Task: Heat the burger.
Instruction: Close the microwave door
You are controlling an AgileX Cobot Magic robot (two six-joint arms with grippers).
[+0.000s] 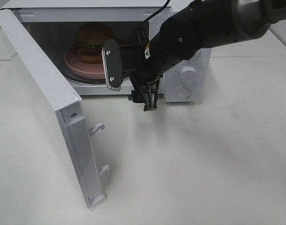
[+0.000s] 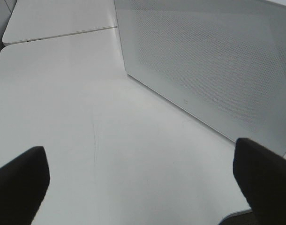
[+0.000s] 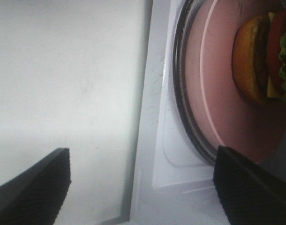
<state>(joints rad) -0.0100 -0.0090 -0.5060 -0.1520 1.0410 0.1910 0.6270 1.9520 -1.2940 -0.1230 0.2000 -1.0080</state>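
Note:
The burger [image 1: 92,44] sits on a pink plate [image 1: 77,65] on the glass turntable inside the open white microwave [image 1: 199,61]. In the right wrist view the burger [image 3: 262,61] shows its bun, tomato, lettuce and cheese on the plate [image 3: 218,93]. My right gripper [image 1: 130,83] is open and empty at the oven's front opening, one finger over the plate's edge and the other over the table. It touches nothing. My left gripper [image 2: 143,187] is open and empty low over the table; it is out of the exterior view.
The microwave door [image 1: 44,93] stands swung wide open to the left, with two latch hooks [image 1: 97,127] on its edge. Its perforated outer face [image 2: 213,61] is close ahead of my left gripper. Two knobs [image 1: 187,72] are on the control panel. The white table [image 1: 204,164] spreads in front.

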